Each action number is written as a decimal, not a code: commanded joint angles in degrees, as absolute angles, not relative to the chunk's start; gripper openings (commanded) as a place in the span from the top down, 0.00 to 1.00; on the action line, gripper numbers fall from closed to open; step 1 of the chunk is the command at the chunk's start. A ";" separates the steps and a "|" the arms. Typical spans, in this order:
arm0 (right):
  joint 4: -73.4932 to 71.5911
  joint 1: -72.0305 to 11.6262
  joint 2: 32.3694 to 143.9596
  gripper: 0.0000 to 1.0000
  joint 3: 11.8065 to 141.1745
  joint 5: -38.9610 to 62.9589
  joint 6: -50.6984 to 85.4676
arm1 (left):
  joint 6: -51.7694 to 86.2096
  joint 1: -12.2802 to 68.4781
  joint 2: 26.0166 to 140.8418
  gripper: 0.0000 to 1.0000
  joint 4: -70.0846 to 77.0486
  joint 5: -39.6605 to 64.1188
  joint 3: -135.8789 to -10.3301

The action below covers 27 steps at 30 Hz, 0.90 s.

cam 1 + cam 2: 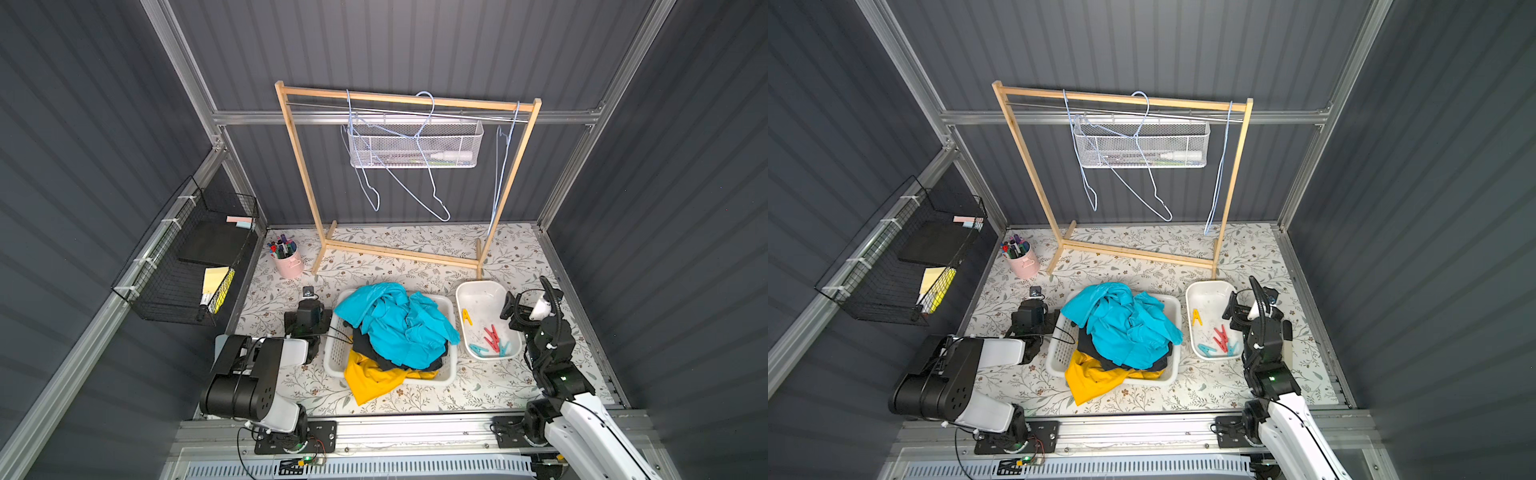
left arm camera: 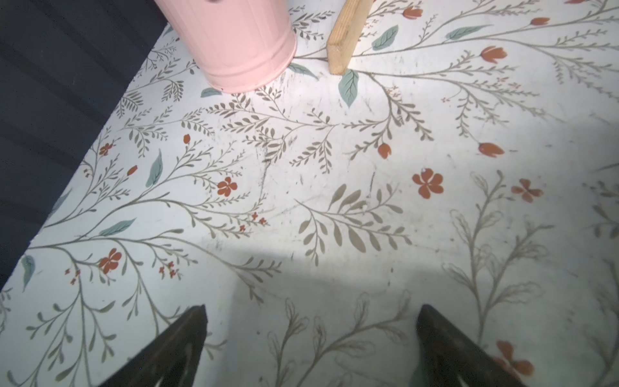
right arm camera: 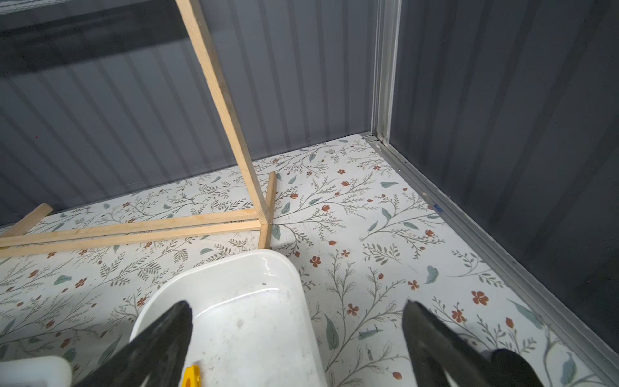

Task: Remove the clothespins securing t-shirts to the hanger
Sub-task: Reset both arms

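A yellow clothespin (image 3: 191, 377) is cut off by the wrist view's edge, just inside my right arm's jaws. To the left of those jaws the black t-shirt (image 1: 363, 345) lies mostly buried under the teal t-shirt (image 1: 399, 328), whose print I can't see.

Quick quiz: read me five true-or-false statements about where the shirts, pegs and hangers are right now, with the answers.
1. The teal shirt tops the pile in the white laundry basket. True.
2. The black shirt hangs from a hanger. False: the wire hangers hang bare on the wooden rack. The black shirt is in the basket.
3. Red clothespins lie in the white tub. True.
4. The right pincer grips a yellow clothespin. False: the right pincer is open and empty. A yellow clothespin lies in the tub.
5. The pink cup holds pens. True.
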<state>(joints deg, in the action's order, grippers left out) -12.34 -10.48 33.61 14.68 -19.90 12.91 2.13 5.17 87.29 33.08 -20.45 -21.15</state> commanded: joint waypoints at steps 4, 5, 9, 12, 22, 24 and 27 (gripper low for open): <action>-22.01 -10.19 39.21 0.01 12.83 -27.20 14.04 | 0.33 4.75 86.66 0.00 42.90 -15.77 -16.82; -23.30 -10.17 40.61 0.01 12.75 -27.63 13.28 | 0.12 4.75 86.70 0.00 43.18 -15.31 -16.69; -26.49 -10.02 45.80 0.01 13.40 -28.35 10.81 | -2.32 4.75 87.38 0.00 42.58 -9.67 -17.55; -29.22 -9.93 48.95 0.01 13.49 -28.91 9.16 | -3.48 4.75 87.37 0.00 42.64 -6.88 -17.42; -40.64 -9.49 58.04 0.01 11.84 -29.23 7.39 | -3.35 4.75 95.02 0.00 65.68 -4.03 -9.24; -43.06 -9.27 59.96 0.01 11.51 -29.48 7.23 | -4.25 4.81 97.02 0.00 65.38 -3.90 -10.54; -45.61 -9.05 62.36 0.01 11.23 -28.98 7.21 | -3.63 4.83 95.95 0.00 63.88 -3.88 -10.45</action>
